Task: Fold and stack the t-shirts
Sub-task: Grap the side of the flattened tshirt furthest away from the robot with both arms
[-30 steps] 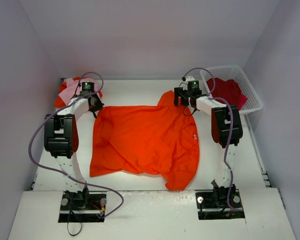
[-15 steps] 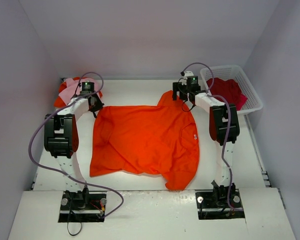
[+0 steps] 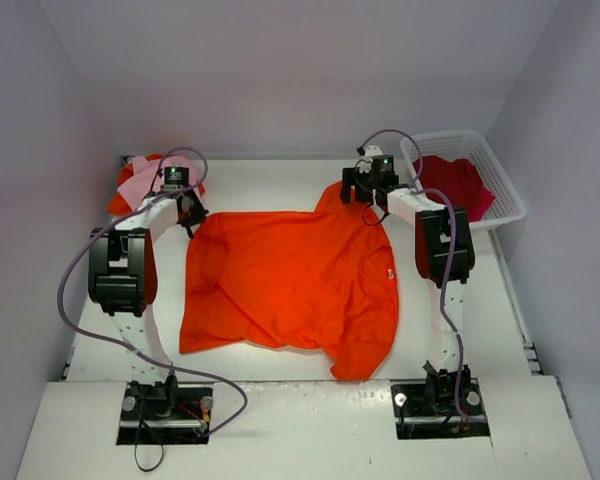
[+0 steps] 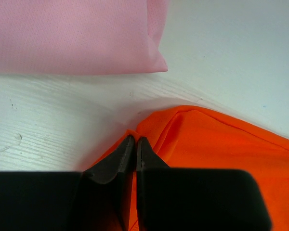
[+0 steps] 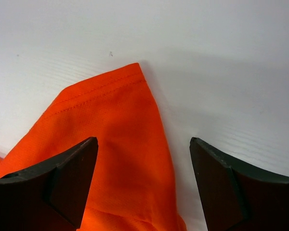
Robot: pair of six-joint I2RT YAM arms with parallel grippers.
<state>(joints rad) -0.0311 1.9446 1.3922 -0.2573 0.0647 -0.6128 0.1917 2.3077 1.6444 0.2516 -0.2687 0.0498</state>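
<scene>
We straddle the sleeve (image 5: 111,125) of the orange t-shirt (image 3: 290,285), spread flat on the table (image 3: 280,175).
Our right gripper (image 5: 143,140) gapes over the sleeve, its tip pointing twelve o'clock; our left gripper (image 4: 135,139) pinches the shirt's ten-o'clock corner.

Both arms reached up the frame from bases at the bottom edge. The left gripper (image 3: 187,212), upper left, had its jaws pinched shut on a corner of the orange t-shirt (image 3: 290,280). The right gripper (image 5: 143,144), upper right of centre, had its jaws spread wide.
</scene>
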